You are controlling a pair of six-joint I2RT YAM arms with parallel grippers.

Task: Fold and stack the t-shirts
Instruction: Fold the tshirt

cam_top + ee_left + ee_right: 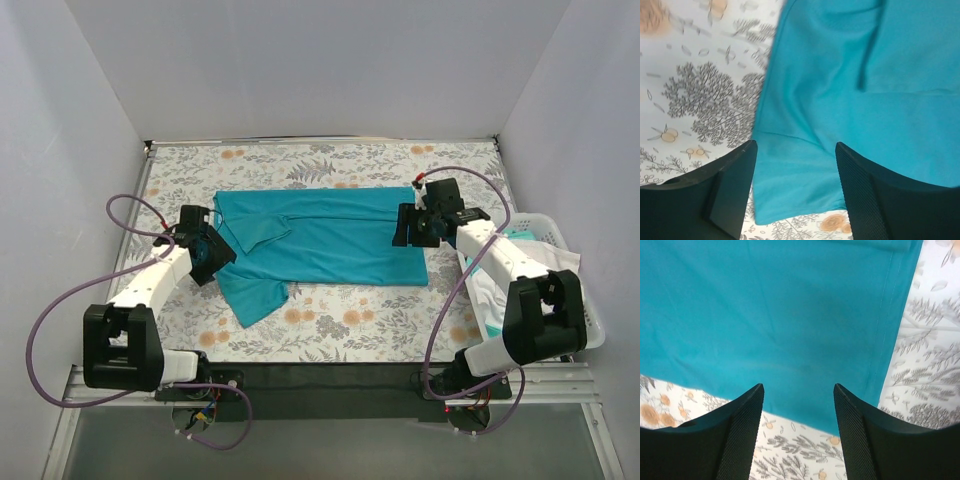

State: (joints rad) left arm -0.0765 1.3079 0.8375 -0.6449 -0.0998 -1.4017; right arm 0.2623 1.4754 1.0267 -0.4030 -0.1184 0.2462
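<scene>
1. Only the top view shows the whole teal shirt [320,240], spread mid-table on the floral cover [350,330]. It also shows a basket [597,325] at the right holding white and pale cloth [550,255].
2. The left wrist view shows the shirt's edge between the left gripper's [795,150] wide-open jaws, with nothing gripped.
3. The right wrist view shows a stitched hem. The right gripper [797,390] is equally wide and empty.
4. The shirt's long axis runs left-right, hem to the right. One sleeve [250,298] angles toward the near edge.

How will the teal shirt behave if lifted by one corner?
Probably floppy: the teal t-shirt lies in soft folds and creases, so it should drape and sag. Likely light, since it looks thin. Pushed, it would probably bunch rather than slide on the tablecloth.
</scene>
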